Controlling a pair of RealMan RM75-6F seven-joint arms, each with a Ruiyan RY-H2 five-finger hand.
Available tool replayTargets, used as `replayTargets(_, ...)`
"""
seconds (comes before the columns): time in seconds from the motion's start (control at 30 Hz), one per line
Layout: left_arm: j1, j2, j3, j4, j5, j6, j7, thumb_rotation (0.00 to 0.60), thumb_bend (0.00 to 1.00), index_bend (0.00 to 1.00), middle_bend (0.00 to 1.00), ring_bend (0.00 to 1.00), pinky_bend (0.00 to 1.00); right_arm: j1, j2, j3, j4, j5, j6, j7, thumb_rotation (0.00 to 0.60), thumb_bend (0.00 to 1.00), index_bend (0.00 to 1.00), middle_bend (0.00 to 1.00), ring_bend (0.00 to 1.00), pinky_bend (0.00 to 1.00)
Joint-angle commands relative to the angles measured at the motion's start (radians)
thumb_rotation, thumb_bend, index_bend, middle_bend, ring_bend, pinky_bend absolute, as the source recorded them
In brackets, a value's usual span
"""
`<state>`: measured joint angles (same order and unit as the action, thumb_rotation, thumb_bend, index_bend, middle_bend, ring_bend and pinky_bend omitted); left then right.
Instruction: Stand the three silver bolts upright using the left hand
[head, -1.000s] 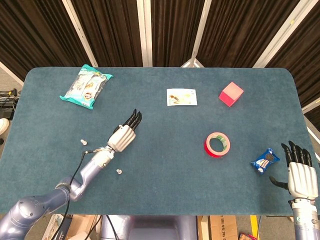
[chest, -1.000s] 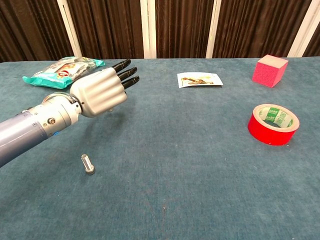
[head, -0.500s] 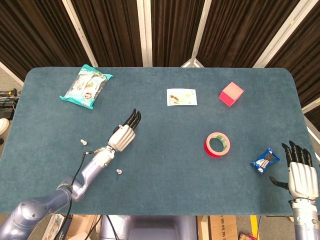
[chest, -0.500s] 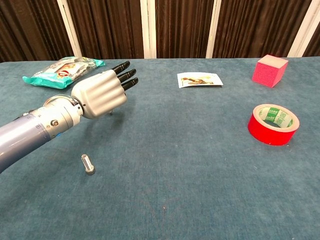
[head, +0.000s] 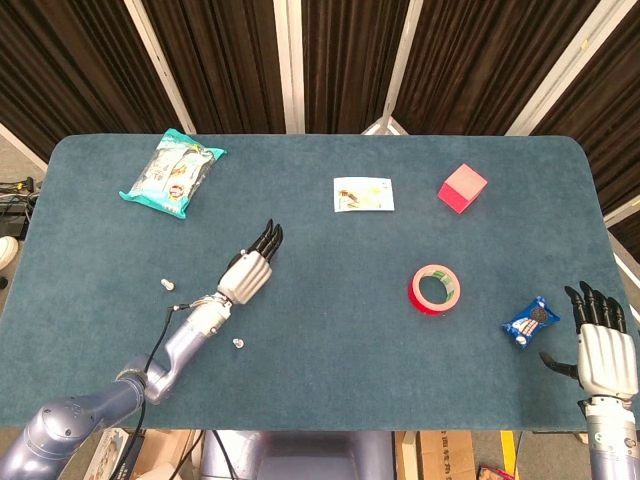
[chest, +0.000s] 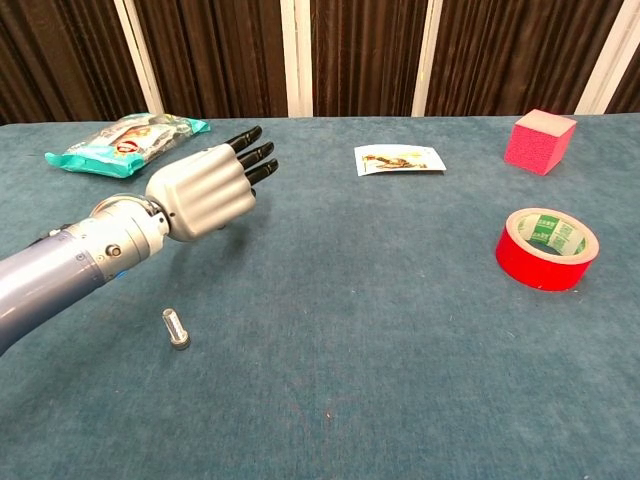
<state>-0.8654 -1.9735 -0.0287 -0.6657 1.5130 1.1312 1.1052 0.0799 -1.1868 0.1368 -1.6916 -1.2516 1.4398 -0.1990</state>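
Silver bolt (chest: 176, 328) stands upright, shank pointing up, head down.

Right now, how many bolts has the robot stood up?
One that I can see. One silver bolt stands upright on its head on the table. The left robot hand hangs above the cloth, holding nothing. Two more small bolts are too tiny to judge.
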Motion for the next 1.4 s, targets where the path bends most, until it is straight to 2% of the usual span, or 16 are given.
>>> replayTargets(0.03, 0.001, 0.002, -0.002, -0.006, 0.005, 0.004, 0.004, 0.600, 0.48, 0.40, 0.05, 0.00, 0.00, 0.000, 0.001, 0.000, -0.001, 0.000, 0.001, 0.000, 0.600, 0.00, 0.11, 0.03, 0.00, 0.00)
replayTargets(0.13, 0.001, 0.009, -0.013, -0.031, 0.011, 0.028, -0.007, 0.600, 0.47, 0.34, 0.04, 0.00, 0.00, -0.001, 0.001, 0.001, -0.001, -0.001, 0.001, 0.003, 0.600, 0.00, 0.11, 0.03, 0.00, 0.00)
replayTargets(0.33, -0.001, 0.046, -0.064, -0.159, 0.013, 0.101, -0.064, 0.600, 0.44, 0.32, 0.04, 0.00, 0.00, 0.001, 0.000, 0.000, 0.000, 0.001, -0.003, 0.003, 0.600, 0.00, 0.11, 0.03, 0.00, 0.00)
replayTargets(0.4, 0.012, 0.055, -0.098, -0.239, -0.005, 0.143, -0.111, 0.600, 0.43, 0.32, 0.04, 0.00, 0.00, 0.001, -0.002, -0.001, 0.002, -0.001, -0.003, 0.000, 0.600, 0.00, 0.11, 0.03, 0.00, 0.00)
replayTargets(0.5, 0.066, 0.059, -0.183, -0.410, -0.066, 0.250, -0.171, 0.600, 0.45, 0.33, 0.04, 0.00, 0.00, 0.000, -0.003, -0.002, 0.000, -0.005, 0.003, -0.004, 0.600, 0.00, 0.11, 0.03, 0.00, 0.00)
replayTargets(0.57, 0.101, 0.079, -0.219, -0.502, -0.081, 0.327, -0.146, 0.600, 0.45, 0.33, 0.04, 0.00, 0.00, -0.001, -0.004, -0.003, -0.002, -0.008, 0.007, -0.007, 0.600, 0.00, 0.11, 0.03, 0.00, 0.00)
replayTargets(0.67, 0.164, 0.133, -0.262, -0.664, -0.161, 0.365, -0.126, 0.600, 0.45, 0.33, 0.04, 0.00, 0.00, -0.002, -0.005, -0.006, -0.002, -0.013, 0.008, -0.011, 0.600, 0.00, 0.11, 0.03, 0.00, 0.00)
replayTargets(0.73, 0.201, 0.190, -0.278, -0.788, -0.219, 0.359, -0.111, 0.600, 0.45, 0.32, 0.04, 0.00, 0.00, -0.002, -0.006, -0.008, -0.003, -0.013, 0.007, -0.014, 0.600, 0.00, 0.11, 0.03, 0.00, 0.00)
replayTargets(0.87, 0.286, 0.360, -0.319, -1.053, -0.372, 0.345, -0.068, 0.600, 0.44, 0.32, 0.03, 0.00, 0.00, -0.003, -0.007, -0.006, -0.007, -0.013, 0.014, -0.022, 0.600, 0.00, 0.11, 0.03, 0.00, 0.00)
replayTargets(1.03, 0.403, 0.579, -0.351, -1.312, -0.532, 0.331, -0.145, 0.600, 0.44, 0.32, 0.03, 0.00, 0.00, -0.004, -0.008, -0.007, -0.011, -0.016, 0.019, -0.030, 0.600, 0.00, 0.11, 0.03, 0.00, 0.00)
replayTargets(1.23, 0.542, 0.826, -0.352, -1.432, -0.614, 0.266, -0.376, 0.600, 0.44, 0.32, 0.03, 0.00, 0.00, -0.006, -0.004, -0.012, -0.016, -0.027, 0.026, -0.039, 0.600, 0.00, 0.11, 0.03, 0.00, 0.00)
replayTargets(1.4, 0.611, 0.926, -0.296, -1.422, -0.522, 0.220, -0.520, 0.600, 0.44, 0.32, 0.02, 0.00, 0.00, -0.009, 0.001, -0.016, -0.022, -0.042, 0.034, -0.040, 0.600, 0.00, 0.11, 0.03, 0.00, 0.00)
